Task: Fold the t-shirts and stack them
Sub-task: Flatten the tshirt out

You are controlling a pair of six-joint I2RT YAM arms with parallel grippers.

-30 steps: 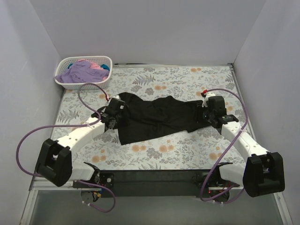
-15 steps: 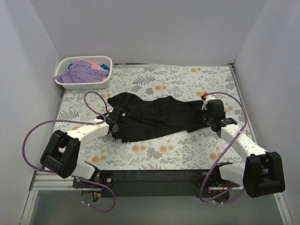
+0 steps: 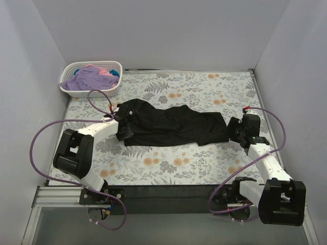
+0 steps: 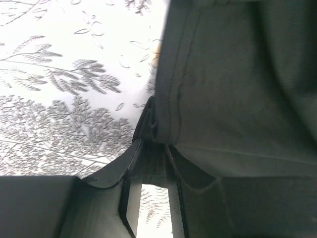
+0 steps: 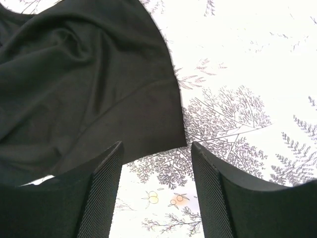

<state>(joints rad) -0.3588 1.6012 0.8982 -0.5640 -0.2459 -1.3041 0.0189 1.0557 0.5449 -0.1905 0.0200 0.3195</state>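
The black t-shirt (image 3: 173,125) lies stretched left to right across the middle of the floral table. My left gripper (image 3: 124,122) is at its left end, part open over a folded hem of the black cloth (image 4: 237,89), with the cloth bunched at the fingertips. My right gripper (image 3: 236,133) is open and empty just off the shirt's right end. In the right wrist view the shirt's edge (image 5: 84,84) lies ahead of the spread fingers (image 5: 99,198), not between them. Lavender, pink and teal t-shirts (image 3: 89,76) lie heaped in the basket.
The white lattice basket (image 3: 115,65) stands at the far left corner against the wall. Grey walls enclose the table on three sides. Purple cables loop from both arms over the table (image 3: 204,163) near the left and right edges.
My right gripper has let go of the shirt's right end and drawn back to the right. My left arm has swung left and away, and the shirt's lower left flap now lies flatter.
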